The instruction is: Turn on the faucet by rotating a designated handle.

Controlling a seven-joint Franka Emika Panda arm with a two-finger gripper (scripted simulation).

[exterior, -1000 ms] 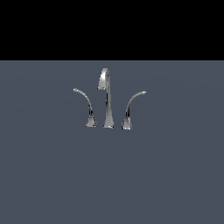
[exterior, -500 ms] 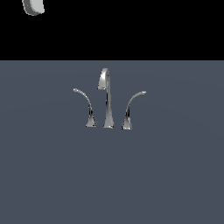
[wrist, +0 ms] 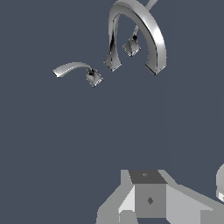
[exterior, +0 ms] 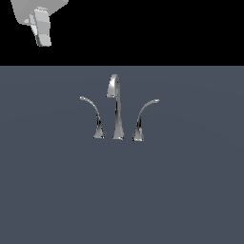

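Nearest the wrist camera: blocky pale grey gripper point(wrist: 148, 199), only its body and a dark square face in shot, fingertips out of frame. Seen from the exterior view, up at eleven o'clock, against the black backdrop point(exterior: 167, 28): same gripper point(exterior: 44, 40), tilted, pointing down and slightly toward five o'clock, cut off by the picture's edge. One pale finger point(exterior: 43, 31) plain there, its partner not made out, so cannot tell how wide the jaws stand. Nothing between them that shows. High above, and well apart from, everything below.

Below, a flat slate-grey surface point(exterior: 122, 200), bare around the small shiny chrome three-piece faucet point(exterior: 116, 107), which sits a little above the middle of the exterior view.

Closest faucet piece to the wrist camera: the handle point(wrist: 72, 68), a thin chrome lever on a flared square base, stem arching out to a fine tip. In the exterior view, that handle point(exterior: 93, 116) at nine o'clock of the spout, tip curling toward ten o'clock, untouched.

Next, the tall chrome central spout point(exterior: 116, 107), flared at the foot, hooked at the top; from the wrist a broad gleaming arch point(wrist: 140, 30), hook far clearer than from outside.

Farthest, the mirror-image chrome lever point(exterior: 143, 119) at three o'clock of the spout, arching toward two o'clock; from the wrist mostly its base point(wrist: 131, 46) visible, under the arch.
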